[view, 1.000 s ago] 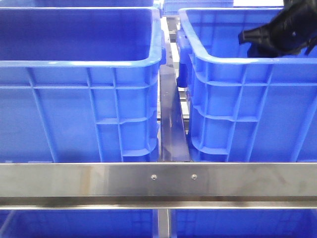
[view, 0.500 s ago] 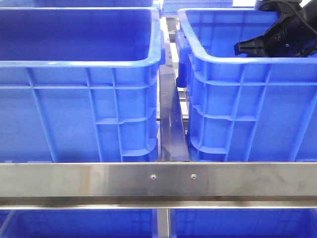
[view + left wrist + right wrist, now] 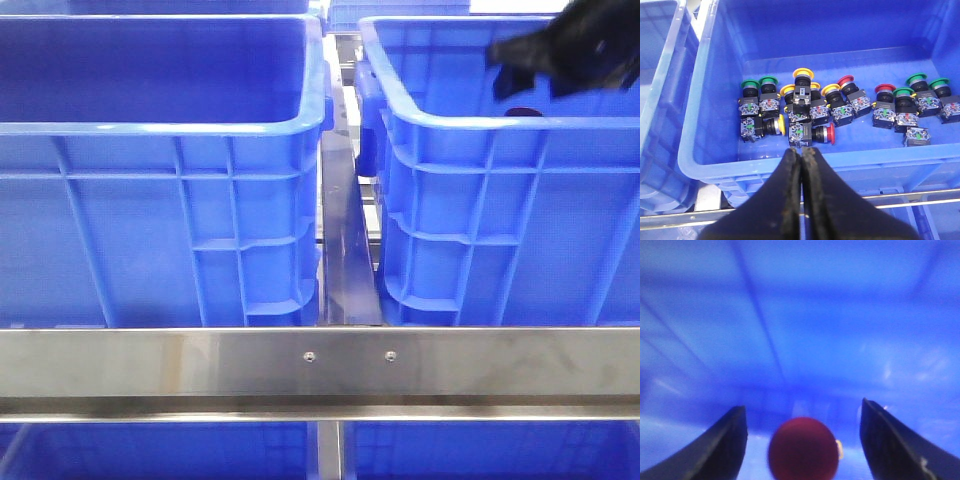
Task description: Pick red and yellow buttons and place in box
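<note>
The box (image 3: 480, 200) is the right-hand blue crate with ribbed walls. My right gripper (image 3: 510, 72) hangs over its near rim, and a small dark red button (image 3: 523, 112) shows just under it. In the right wrist view the gripper (image 3: 803, 404) is open. The blurred red button (image 3: 801, 449) sits between the fingers and touches neither, with a yellow sliver at its edge. My left gripper (image 3: 801, 149) is shut and empty above the near rim of another blue crate (image 3: 715, 165). That crate holds several push buttons, among them a red one (image 3: 829, 134) and a yellow one (image 3: 782, 125).
A second blue crate (image 3: 150, 220) with smooth dark inner walls stands at the left. A steel rail (image 3: 320, 365) runs across the front, with more blue bins below it. Green-capped buttons (image 3: 750, 85) lie among the others.
My right gripper has risen a little over the box's rim and shifted right. The dark red button now shows beneath it.
</note>
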`<control>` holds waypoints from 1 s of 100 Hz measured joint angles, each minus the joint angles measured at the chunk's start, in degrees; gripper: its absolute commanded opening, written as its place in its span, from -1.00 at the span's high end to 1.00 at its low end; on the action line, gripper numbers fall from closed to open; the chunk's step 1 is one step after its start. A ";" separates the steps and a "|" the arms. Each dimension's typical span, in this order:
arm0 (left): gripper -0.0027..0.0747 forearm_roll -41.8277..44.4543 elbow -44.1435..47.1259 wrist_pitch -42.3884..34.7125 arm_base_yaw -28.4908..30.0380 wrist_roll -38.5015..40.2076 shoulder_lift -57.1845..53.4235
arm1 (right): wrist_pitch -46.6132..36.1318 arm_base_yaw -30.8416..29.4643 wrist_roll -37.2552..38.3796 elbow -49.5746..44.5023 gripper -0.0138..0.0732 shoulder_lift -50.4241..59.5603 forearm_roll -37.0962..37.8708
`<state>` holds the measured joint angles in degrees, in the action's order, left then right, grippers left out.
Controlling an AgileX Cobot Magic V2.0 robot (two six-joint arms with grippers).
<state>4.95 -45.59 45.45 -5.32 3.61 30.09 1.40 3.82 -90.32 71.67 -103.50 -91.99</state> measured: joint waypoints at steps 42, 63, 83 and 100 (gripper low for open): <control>0.98 0.00 0.00 0.00 0.00 0.00 0.00 | -1.95 0.00 -0.14 -19.14 -0.49 28.42 -2.39; 0.98 0.00 0.00 0.00 0.00 0.00 0.00 | -2.29 0.00 -0.14 -29.13 -0.49 43.79 -4.21; 0.98 0.00 0.00 0.00 0.00 0.00 0.00 | -2.40 0.00 -0.14 -37.20 -0.48 55.75 -4.43; 0.98 0.00 0.00 0.00 0.00 0.00 0.00 | -2.40 0.00 -0.30 -41.47 -0.29 63.59 -4.43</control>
<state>4.95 -45.59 45.45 -5.32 3.61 30.09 -1.00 3.82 -90.62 30.20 -39.91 -96.41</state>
